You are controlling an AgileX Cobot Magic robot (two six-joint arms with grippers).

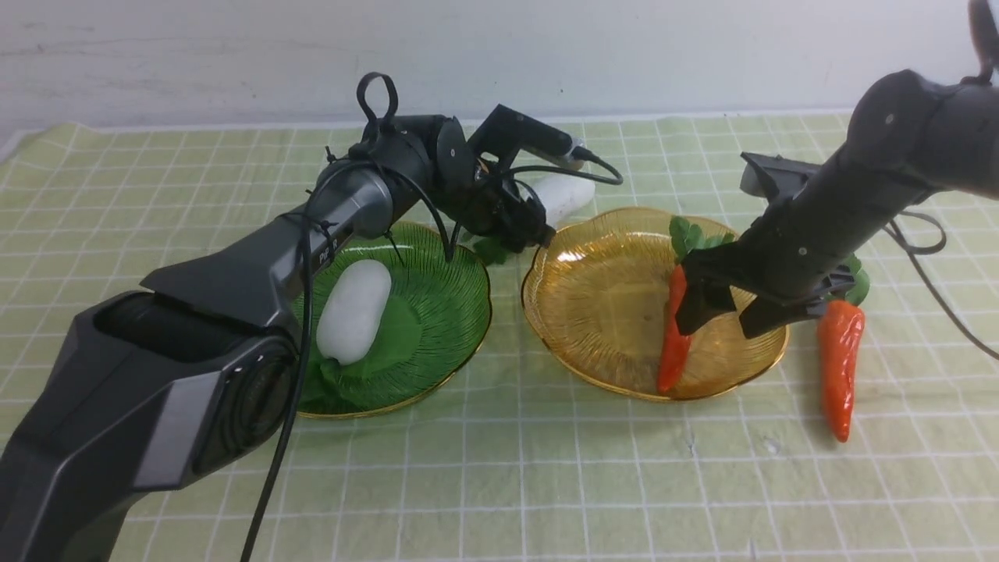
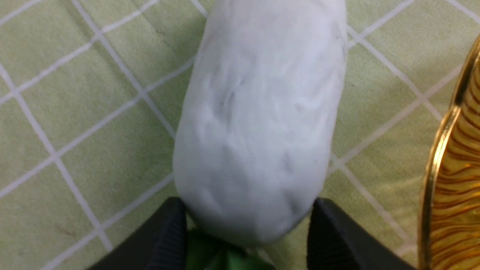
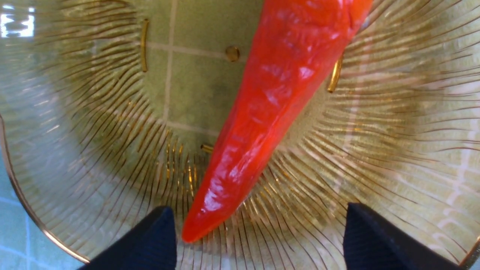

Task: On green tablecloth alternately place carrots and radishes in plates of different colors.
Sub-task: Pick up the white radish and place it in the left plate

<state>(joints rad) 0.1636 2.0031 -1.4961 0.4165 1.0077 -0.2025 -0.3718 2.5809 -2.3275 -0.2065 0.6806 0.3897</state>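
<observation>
The green tablecloth (image 1: 546,484) covers the whole table; two ribbed, gold-rimmed plates stand side by side on it, the green plate (image 1: 449,312) to the left and the amber plate (image 1: 593,297) to the right, close together but apart.

One radish (image 1: 353,311) lies in the green plate near its middle, with its leaves at the near end. The second radish (image 1: 563,195) lies on the cloth just beyond the gap between the plates, near the amber plate's far left rim, with its leaf end towards the near left. The left gripper (image 2: 247,225) is down at that leaf end; its black fingers (image 2: 168,232) stand one on each side of the white body, right against it; I cannot tell whether they already clamp it.

One carrot (image 1: 671,351) lies in the right half of the amber plate, with its leaves at the far rim and its tip towards the near rim. The right gripper (image 1: 726,312) hangs over it with its fingers spread wide and nothing held; in the right wrist view the orange tip sits between them without touching either. The other carrot (image 1: 839,367) lies on the cloth just right of the amber plate, tip towards the near edge.

Small white lettering (image 1: 328,251) on the left arm (image 1: 257,273) is partly crossed by a cable; it begins with a "P" but cannot be read whole. I can read no other writing.
</observation>
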